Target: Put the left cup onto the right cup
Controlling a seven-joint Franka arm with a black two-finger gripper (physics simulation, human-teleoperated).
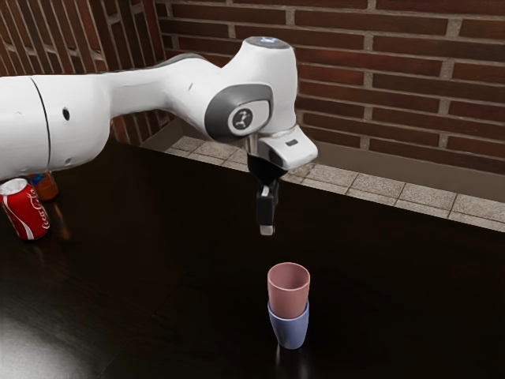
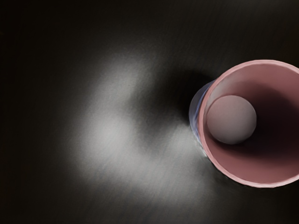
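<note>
A pink cup (image 1: 289, 289) sits nested upright in a lavender-blue cup (image 1: 289, 325) on the dark table, right of centre in the exterior view. My gripper (image 1: 267, 229) hangs in the air above the stack and slightly toward the exterior view's left. It holds nothing and stays clear of the pink rim. In the wrist view I look down into the pink cup (image 2: 250, 123), with a sliver of the blue cup (image 2: 195, 114) showing past its rim.
A red cola can (image 1: 24, 208) stands at the exterior view's left with an orange can (image 1: 46, 185) behind it. The dark table (image 1: 158, 300) ends at a tiled ledge (image 1: 394, 189) below a brick wall.
</note>
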